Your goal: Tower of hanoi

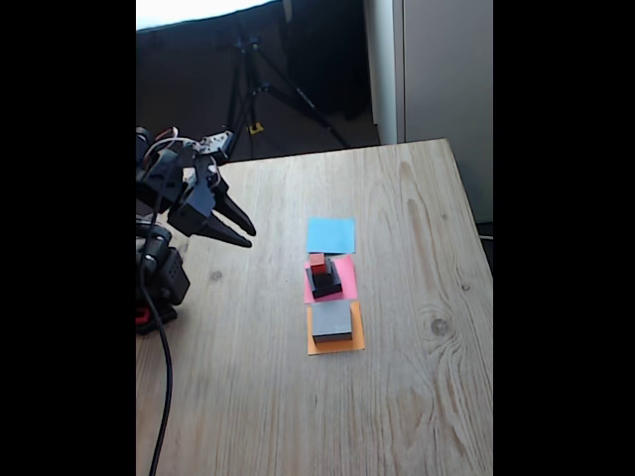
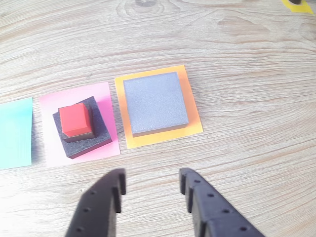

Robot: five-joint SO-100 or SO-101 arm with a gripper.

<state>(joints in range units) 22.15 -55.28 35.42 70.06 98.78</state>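
The tower of hanoi is split over two paper squares. A flat grey slab [image 1: 332, 321] [image 2: 154, 102] lies alone on the orange paper [image 1: 358, 341] [image 2: 192, 123]. On the pink paper [image 1: 346, 270] [image 2: 106, 94] a black slab [image 1: 328, 291] [image 2: 98, 126] carries a small black cube [image 1: 323, 278] topped by a tiny red cube [image 1: 317, 263] [image 2: 75, 119]. My gripper [image 1: 252, 238] [image 2: 152, 180] is open and holds nothing. It hovers above the table to the left of the blocks in the fixed view, well apart from them.
A bare blue paper square [image 1: 330, 235] [image 2: 15, 132] lies beyond the pink one. The arm's base [image 1: 159, 283] and cable stand at the table's left edge. A tripod [image 1: 253, 79] stands behind the table. A yellow scrap [image 2: 298, 5] shows in the wrist view's top right corner.
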